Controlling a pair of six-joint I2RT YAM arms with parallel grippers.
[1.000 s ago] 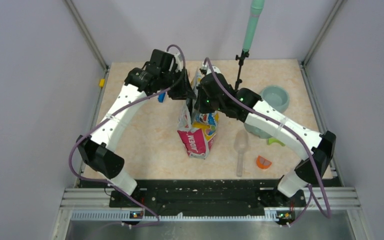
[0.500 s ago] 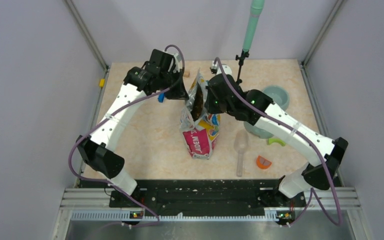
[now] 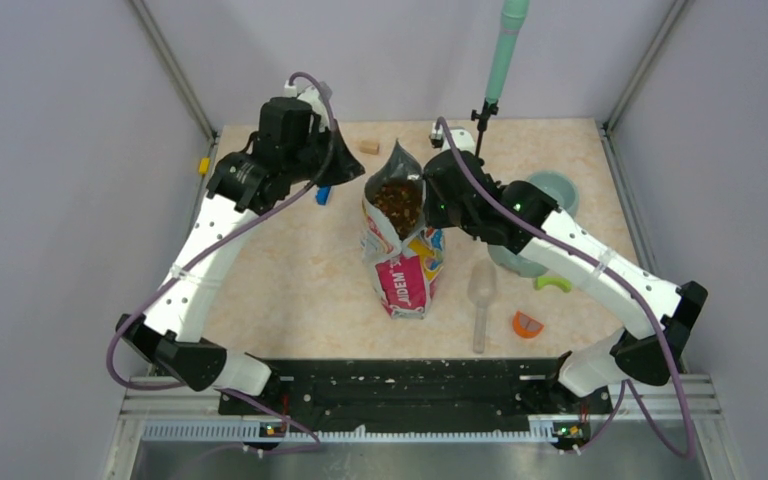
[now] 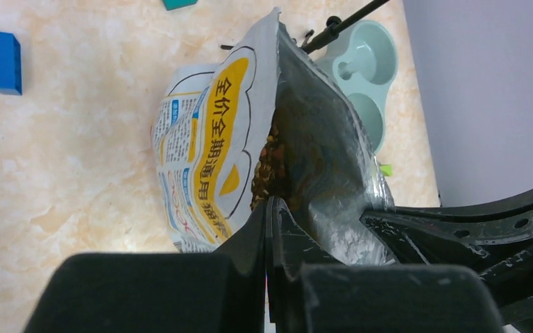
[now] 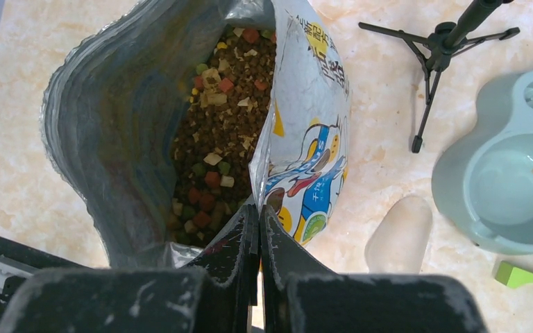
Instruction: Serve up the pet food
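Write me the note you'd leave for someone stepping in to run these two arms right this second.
Grippers: left gripper shut and empty, clear of the left rim of the bag; right gripper shut on its right rim.
Things: the bag stands mid-table, mouth spread wide, pet food visible inside. A clear scoop lies on the table to its right, with the teal bowl beyond, empty.
Done: bag opened.
Left: get pet food into the bowl, probably with the scoop.

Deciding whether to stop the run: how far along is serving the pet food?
Done: bag stands open, kibble exposed. In hand: right gripper pinches the bag rim; left gripper is shut near the mouth. Left: scoop lies untouched, bowl holds no food.
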